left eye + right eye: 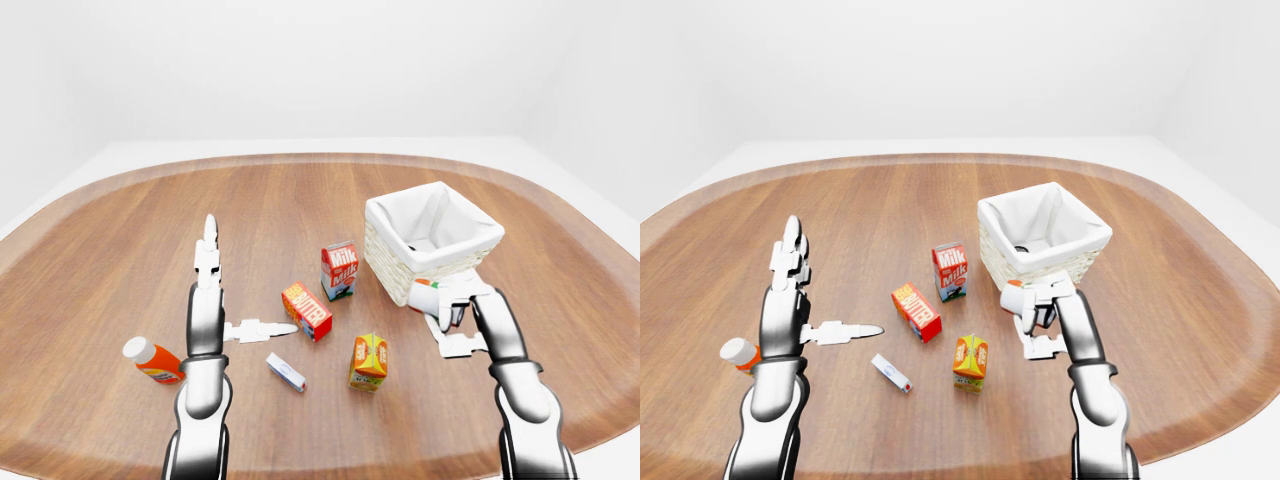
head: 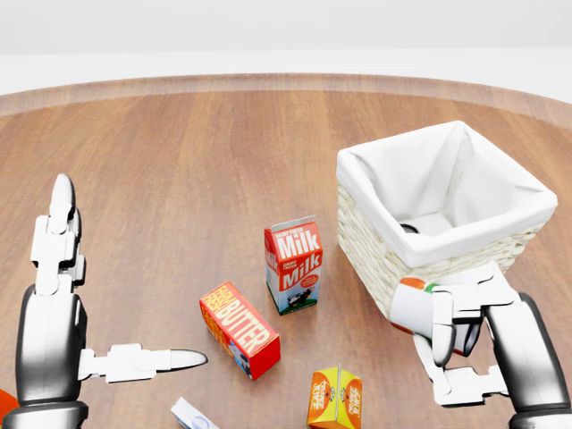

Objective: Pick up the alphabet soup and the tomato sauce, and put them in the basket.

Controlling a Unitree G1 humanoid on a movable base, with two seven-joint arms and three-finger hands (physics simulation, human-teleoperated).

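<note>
Can [image 2: 413, 308]: white with orange top, gripped in right hand [image 2: 451, 335], fingers wrapped round it, just beside basket [image 2: 420, 268]. Left hand [image 2: 63, 313]: spread, empty.

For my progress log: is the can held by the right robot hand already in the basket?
Not yet. The can is gripped in the right robot hand, outside the basket wall.

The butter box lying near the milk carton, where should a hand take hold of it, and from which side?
Grip the butter box across its two long side faces, coming from above. It lies flat and slanted on the table, its narrow width fits between fingers, and the open left hand is nearest.
</note>
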